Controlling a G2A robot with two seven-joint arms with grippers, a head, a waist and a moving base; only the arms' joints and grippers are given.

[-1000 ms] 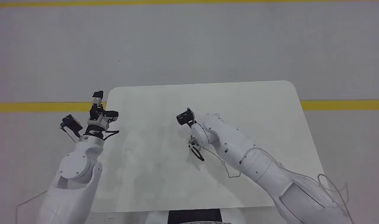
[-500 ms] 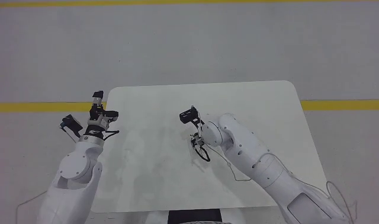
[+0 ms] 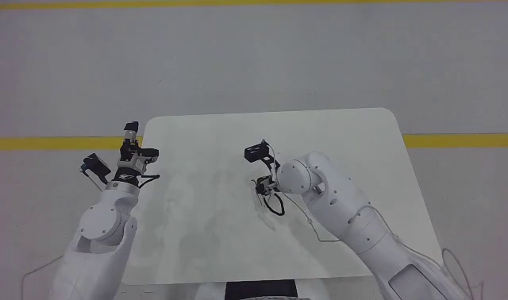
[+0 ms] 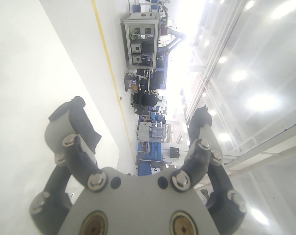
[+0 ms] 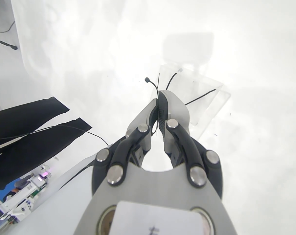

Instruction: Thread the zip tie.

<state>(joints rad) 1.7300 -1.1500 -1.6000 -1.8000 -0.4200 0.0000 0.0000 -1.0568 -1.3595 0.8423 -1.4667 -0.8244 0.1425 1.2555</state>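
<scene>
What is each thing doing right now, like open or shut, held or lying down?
Left end effector, open, holding nothing.
Right end effector, shut on the zip tie.
Zip tie, pinched, its head and tip apart, not threaded yet.
Clear tray, resting on the table, just past the right end effector.

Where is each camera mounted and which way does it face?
Top view: above the arms, looking down at the table; both arms show.
Left wrist view: behind the open left hand, facing along the table edge into the room.
Right wrist view: behind the right hand, shut on the zip tie, facing the table.
Shared: top and right wrist views both show the right hand.
</scene>
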